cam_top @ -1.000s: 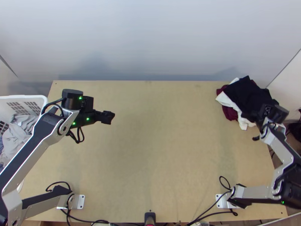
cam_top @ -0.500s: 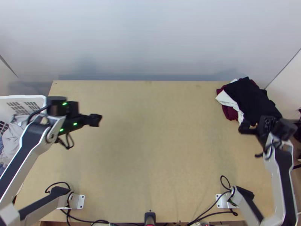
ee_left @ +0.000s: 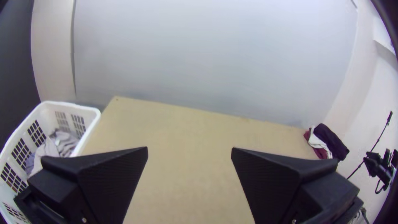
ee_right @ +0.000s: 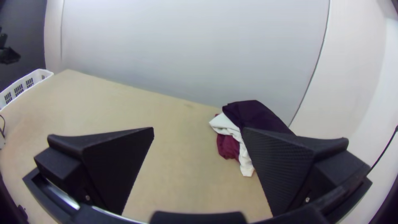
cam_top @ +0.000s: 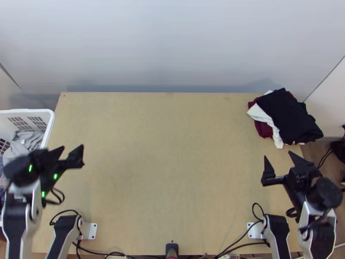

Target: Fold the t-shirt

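Moved since the earlier frames: both arms, drawn back toward the near side of the counter (cam_top: 172,151). Right arm now clear of the clothes pile it was over; left arm shifted outward, toward the basket. Both hands have turned and now show their fingers spread.

Item: left hand (cam_top: 72,151). Open, nothing between the fingers; above the counter's left part, near the basket.

Item: right hand (cam_top: 277,157). Open also, and holding nothing; toward the counter's right edge, on the near side of the pile and apart from it.

Item: black garment (cam_top: 288,113). At the counter's far right corner, topmost in the pile, folded into a compact, slightly slanted bundle; neckline and sleeves cannot be made out.

Items, beneath it: one white cloth (cam_top: 258,115), one maroon cloth (cam_top: 264,129), both bunched, edges poking out leftward.

Item: white basket (cam_top: 26,111), slatted, beside the counter's left edge; crumpled grey cloth (cam_top: 28,138) inside.
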